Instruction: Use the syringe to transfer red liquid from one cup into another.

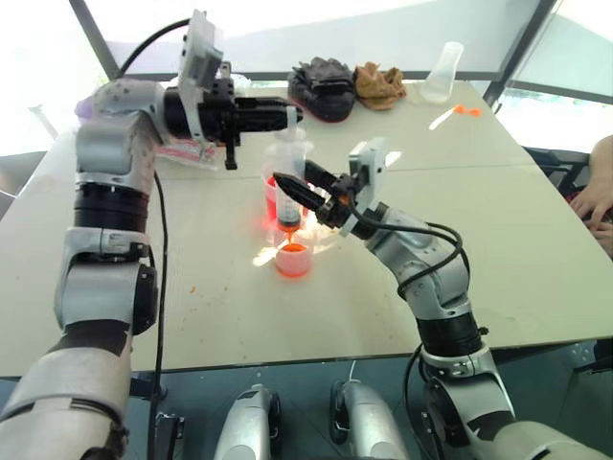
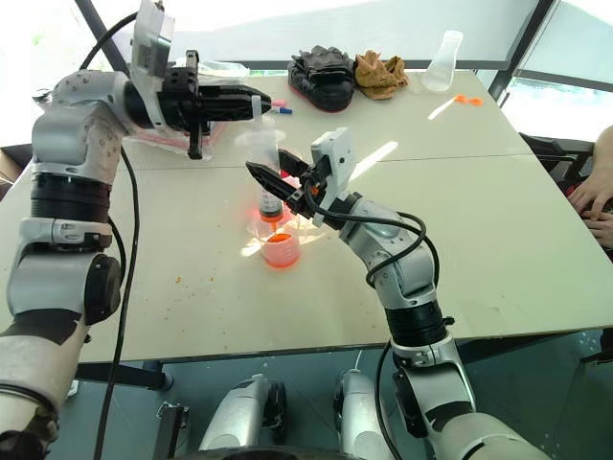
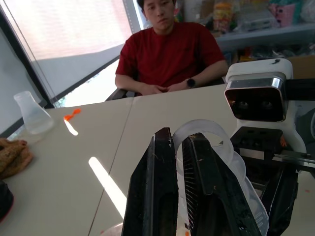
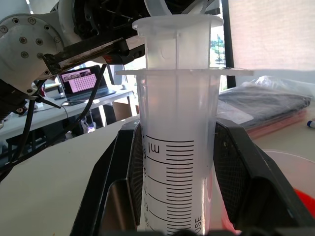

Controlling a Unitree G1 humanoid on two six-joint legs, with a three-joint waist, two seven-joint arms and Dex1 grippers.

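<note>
Nearest us, the small clear cup [image 1: 293,260] sits on the table [image 1: 498,278], holding red liquid [image 1: 292,251]. Directly above it we see the syringe [image 1: 288,182] upright, orange tip down, its barrel clamped between the fingers of the right gripper [image 1: 290,188]. Just behind stands the beaker [image 1: 272,196] with red liquid inside. Over the syringe, the left gripper [image 1: 292,115] is closed on the white plunger top. Farther back lie dark gloves [image 1: 323,86], a tan cloth [image 1: 379,84] and a flask [image 1: 441,73].

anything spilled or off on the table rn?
Small orange specks dot the table left of the short cup, likely dried drips. An orange scrap lies near the flask. Otherwise, nothing tipped.
</note>
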